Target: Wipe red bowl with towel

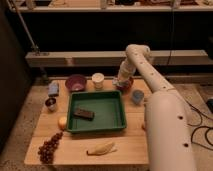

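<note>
1. Hanging over the back right of the wooden surface (135, 142), the white arm (150, 75) put the gripper (121, 81) down at the red bowl (128, 86).
2. The gripper sat at the bowl's left rim, hiding part of it; whether it was spread or closed could not be told, and the towel could not be picked out from the gripper's pale tip.
3. The red bowl stood behind the green tray (95, 128), off its back right corner, with a white cup (98, 80) to its left and a grey-blue cup (137, 96) just in front of it.
4. A purple bowl (75, 82) stood left of the white cup, near the back edge.
5. Inside the tray lay a dark block (84, 114), towards its left half.
6. Left of the tray were a bluish object (53, 89), a small metal cup (50, 103) and a yellow fruit (62, 122) touching the tray's wall.
7. Grapes (48, 147) lay at the front left corner, and a banana (101, 148) lay in front of the tray.
</note>
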`<state>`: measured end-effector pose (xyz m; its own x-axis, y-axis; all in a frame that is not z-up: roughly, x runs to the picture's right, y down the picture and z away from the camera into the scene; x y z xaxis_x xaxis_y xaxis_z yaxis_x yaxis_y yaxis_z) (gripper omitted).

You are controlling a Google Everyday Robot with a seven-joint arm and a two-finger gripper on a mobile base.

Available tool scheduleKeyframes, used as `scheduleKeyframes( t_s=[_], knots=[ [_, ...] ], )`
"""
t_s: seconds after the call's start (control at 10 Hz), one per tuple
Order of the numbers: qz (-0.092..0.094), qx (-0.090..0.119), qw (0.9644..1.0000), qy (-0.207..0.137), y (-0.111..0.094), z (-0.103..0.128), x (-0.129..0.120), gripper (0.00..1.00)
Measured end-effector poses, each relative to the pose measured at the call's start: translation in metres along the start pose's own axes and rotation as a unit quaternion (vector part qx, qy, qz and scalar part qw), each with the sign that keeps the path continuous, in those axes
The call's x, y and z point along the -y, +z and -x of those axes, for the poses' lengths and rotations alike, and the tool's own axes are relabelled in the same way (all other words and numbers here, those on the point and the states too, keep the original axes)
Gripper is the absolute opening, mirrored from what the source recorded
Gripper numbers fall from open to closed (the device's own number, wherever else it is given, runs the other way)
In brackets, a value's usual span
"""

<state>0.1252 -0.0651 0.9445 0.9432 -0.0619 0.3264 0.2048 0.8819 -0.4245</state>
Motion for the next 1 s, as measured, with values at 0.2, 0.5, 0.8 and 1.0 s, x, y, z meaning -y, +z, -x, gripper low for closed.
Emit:
scheduleKeyframes(
  t_s=[0.2, 0.5, 0.8, 1.0],
  knots=[
    [-0.003, -0.018, 0.9998, 0.012, -0.004, -0.019, 0.0, 0.0],
    [-0.008, -0.043, 0.9986, 0.03, -0.006, -0.043, 0.008, 0.0],
    [-0.019, -0.047, 0.998, 0.037, 0.002, -0.045, 0.035, 0.0],
    [-0.022, -0.038, 0.9986, 0.028, 0.007, -0.029, 0.042, 0.0]
  ],
)
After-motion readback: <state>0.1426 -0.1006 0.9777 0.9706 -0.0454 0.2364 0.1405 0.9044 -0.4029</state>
